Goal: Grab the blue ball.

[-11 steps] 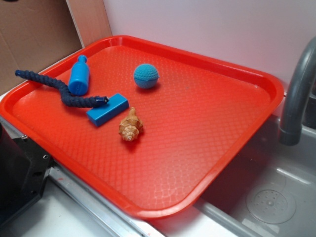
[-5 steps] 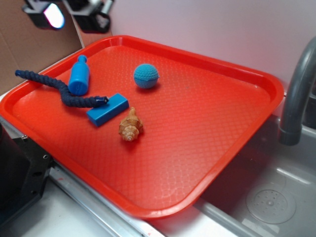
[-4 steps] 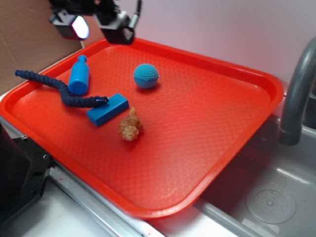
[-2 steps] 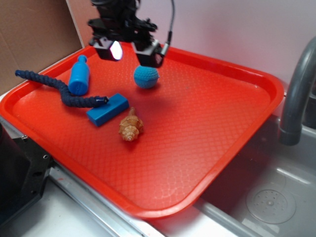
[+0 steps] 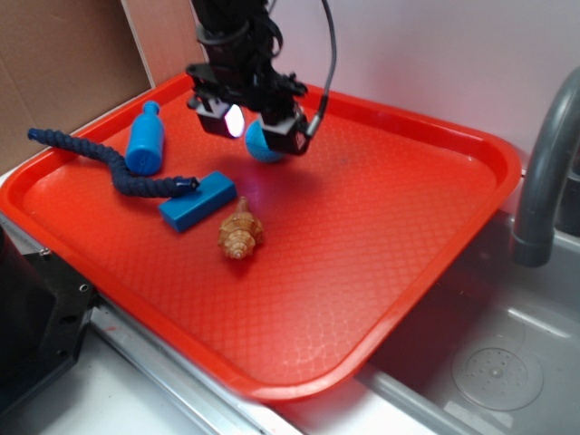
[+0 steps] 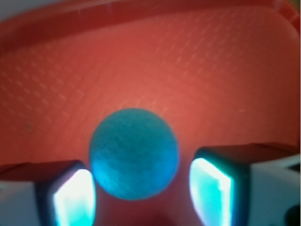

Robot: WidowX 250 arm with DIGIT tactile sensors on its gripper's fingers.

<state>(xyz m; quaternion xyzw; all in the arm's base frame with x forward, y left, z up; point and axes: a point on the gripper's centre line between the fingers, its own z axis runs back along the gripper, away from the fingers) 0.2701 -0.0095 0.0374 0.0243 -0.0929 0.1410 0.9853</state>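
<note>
Moments before, the pincer (image 5: pixel 251 125) had been up at the tray's far-left corner; it had since swung right and dropped until it straddled the ball (image 5: pixel 264 145), which sat at the far-left-centre part of the red tray (image 5: pixel 435 236). Its jaws stood open, one finger (image 6: pixel 70 195) to the ball's left and the other to its right, each with a little gap showing in the wrist view, so nothing was gripped yet. That placement looked about right for closing, while the bottle (image 5: pixel 145 140), block (image 5: pixel 198 200), rope (image 5: pixel 100 163) and shell (image 5: pixel 240 230) lay well clear to the near left.

Blue ball (image 5: pixel 263 145) half behind gripper (image 5: pixel 256 127).
</note>
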